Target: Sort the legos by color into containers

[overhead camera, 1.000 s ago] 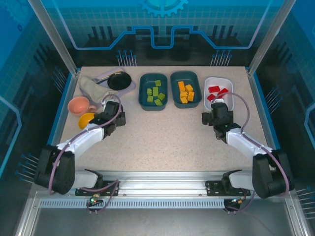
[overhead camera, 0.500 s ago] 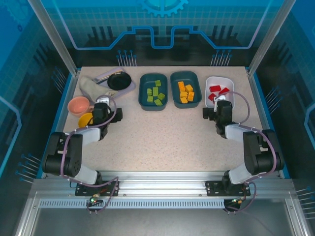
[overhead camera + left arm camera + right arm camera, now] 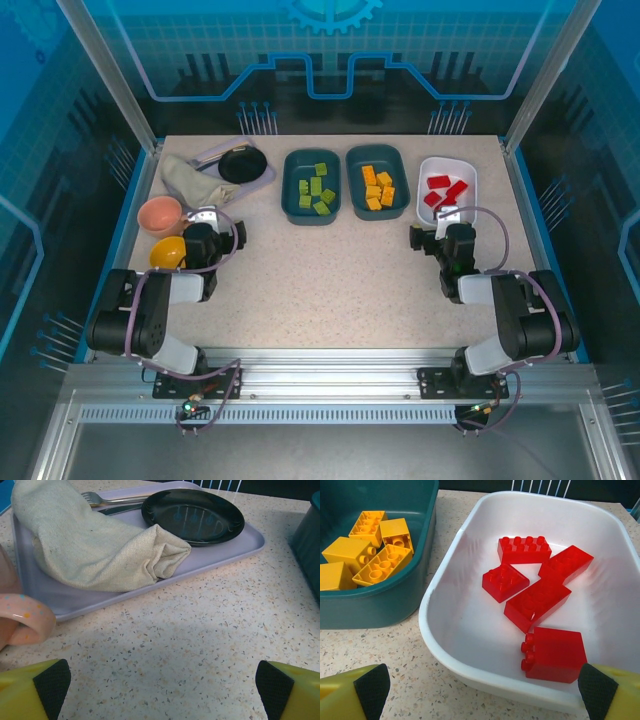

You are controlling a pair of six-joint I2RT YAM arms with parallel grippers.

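1. Right claw of mine stands wide open and grips nothing. It sits low, just short of the white tub near the far right corner of the worktop.
2. My left claw is just as wide and just as empty. It is near the left edge, facing the tray with its cloth and black dish.
3. Five red bricks lie in the white tub, straight ahead of my right claw toward the far edge.
4. The yellow bricks sit in the middle teal tub, just beside the white one on its left. The green bricks sit in the left teal tub.
5. The three tubs stand in a row along the far edge, each with its long axis running near to far. My right arm is the nearer one to red and yellow. The green tub is well apart from my left claw, off to its right.
6. Every brick I can see already lies with its own colour. I judge the sorting done, so my coming move is likely a retreat, not a reach.
7. Compared with a second ago, both my claws have moved only a little. The elbows are tucked and the claws are slightly farther forward. The jaws are as wide as they were, and the bricks and tubs have not shifted.
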